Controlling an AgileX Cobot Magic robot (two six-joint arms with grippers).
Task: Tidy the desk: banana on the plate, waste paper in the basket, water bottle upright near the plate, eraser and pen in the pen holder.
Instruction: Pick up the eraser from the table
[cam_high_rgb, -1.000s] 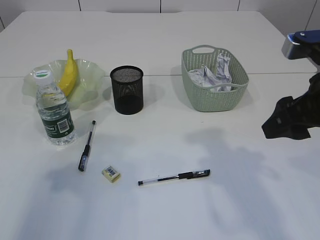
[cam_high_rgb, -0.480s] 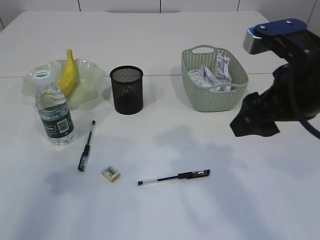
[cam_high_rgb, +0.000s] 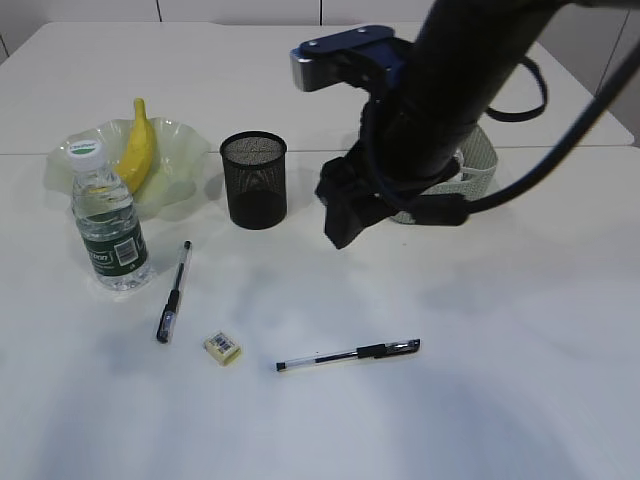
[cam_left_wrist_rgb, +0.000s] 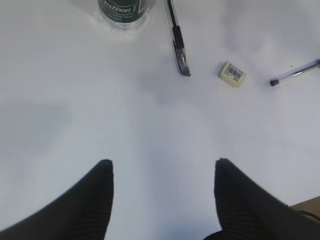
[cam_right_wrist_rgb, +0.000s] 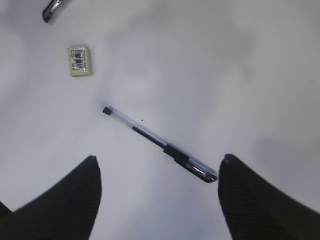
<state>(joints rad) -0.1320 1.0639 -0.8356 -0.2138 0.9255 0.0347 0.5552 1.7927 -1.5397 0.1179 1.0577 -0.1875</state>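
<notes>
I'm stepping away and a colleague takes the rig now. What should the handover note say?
Right tool: open, empty, above the near pen.
Left tool: open, empty, over bare table.
Done: banana on plate; water bottle upright beside the plate.
Basket mostly hidden behind the right arm, paper not visible now.
Left: both pens, the second by the bottle, and eraser into the pen holder.

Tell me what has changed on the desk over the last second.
Only the right arm moved: it swung in from the right edge toward the middle, and its open right gripper now hangs above the table beside the pen holder, hiding most of the basket. It holds nothing. The two pens, eraser, water bottle and banana stayed put.
</notes>
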